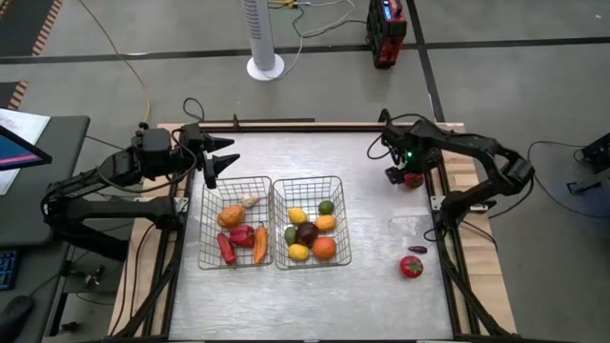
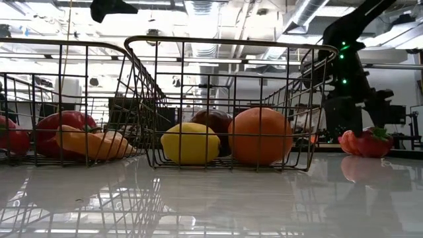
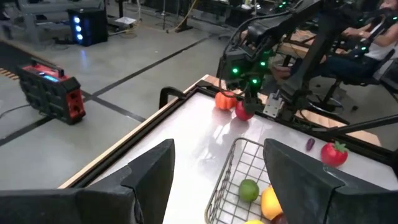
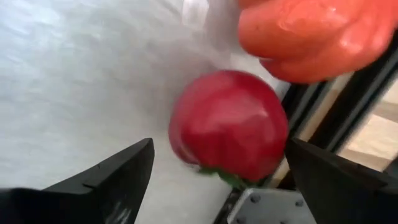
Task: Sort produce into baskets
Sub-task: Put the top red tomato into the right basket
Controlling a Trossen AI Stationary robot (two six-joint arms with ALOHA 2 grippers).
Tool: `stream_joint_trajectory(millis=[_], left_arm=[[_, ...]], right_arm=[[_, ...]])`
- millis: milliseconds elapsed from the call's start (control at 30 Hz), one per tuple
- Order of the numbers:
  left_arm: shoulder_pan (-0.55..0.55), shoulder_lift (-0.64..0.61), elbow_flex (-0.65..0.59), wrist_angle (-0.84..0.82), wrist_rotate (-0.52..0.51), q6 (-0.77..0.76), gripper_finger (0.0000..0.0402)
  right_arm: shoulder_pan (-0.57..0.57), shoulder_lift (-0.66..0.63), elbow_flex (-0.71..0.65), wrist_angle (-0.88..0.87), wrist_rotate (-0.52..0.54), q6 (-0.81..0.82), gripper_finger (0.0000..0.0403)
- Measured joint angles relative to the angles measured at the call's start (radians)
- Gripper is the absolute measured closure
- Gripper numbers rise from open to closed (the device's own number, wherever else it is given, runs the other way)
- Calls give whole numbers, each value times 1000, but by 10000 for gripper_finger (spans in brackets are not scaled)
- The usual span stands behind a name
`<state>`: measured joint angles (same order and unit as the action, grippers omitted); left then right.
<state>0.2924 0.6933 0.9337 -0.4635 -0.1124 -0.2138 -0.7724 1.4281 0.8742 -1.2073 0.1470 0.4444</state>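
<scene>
Currently right gripper is low at the table's far right edge, dark fingers spread either side of a smooth, glossy red round fruit, not closed on it; a lumpy orange piece sits just beside the fruit, against the black frame rail; left gripper hovers above the far-left corner of the left basket, fingers apart, nothing between them.

Table is brushed metal, reflective; wood strips along its sides.

Both baskets are thin silvery wire grid, square, open-topped, touching side by side at centre; left basket holds a whitish bulb, a rounded orange piece, a glossy red pepper, a long red piece and a tapered orange carrot; right basket holds a green round one, yellow ovals, a dark maroon round one, a smooth orange ball and more yellow and green pieces.

Loose on the table near the right edge: a red tomato with green cap; a small dark purple piece just beyond it; both well apart from the baskets.
</scene>
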Motion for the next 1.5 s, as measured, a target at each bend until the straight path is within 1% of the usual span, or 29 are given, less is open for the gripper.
stream_joint_trajectory(millis=[133,300,500,633,733,900,1067,1267,1400,1500], left_arm=[[0,1,0,-32,-25,-3,168],[0,0,0,-46,-30,-26,168],[0,0,0,-44,-55,-32,168],[0,0,0,-44,-58,-33,168],[0,0,0,-44,-57,-33,168],[0,0,0,-44,-57,-33,168],[0,0,0,-44,-28,-8,168],[0,0,0,-43,51,21,168],[0,0,0,-43,83,30,168],[0,0,0,-46,101,30,168]], right_arm=[[-16,0,-51,62,30,15,13],[-30,0,-97,119,30,16,16],[-35,0,-113,175,30,18,36],[-30,0,-109,199,-1,24,54],[-11,0,-87,202,-42,27,56],[62,-1,-10,227,-166,27,51],[165,-2,95,343,-274,49,52],[286,-2,219,594,-381,131,49],[380,-2,277,756,-397,142,49],[441,-2,293,890,-397,188,48]])
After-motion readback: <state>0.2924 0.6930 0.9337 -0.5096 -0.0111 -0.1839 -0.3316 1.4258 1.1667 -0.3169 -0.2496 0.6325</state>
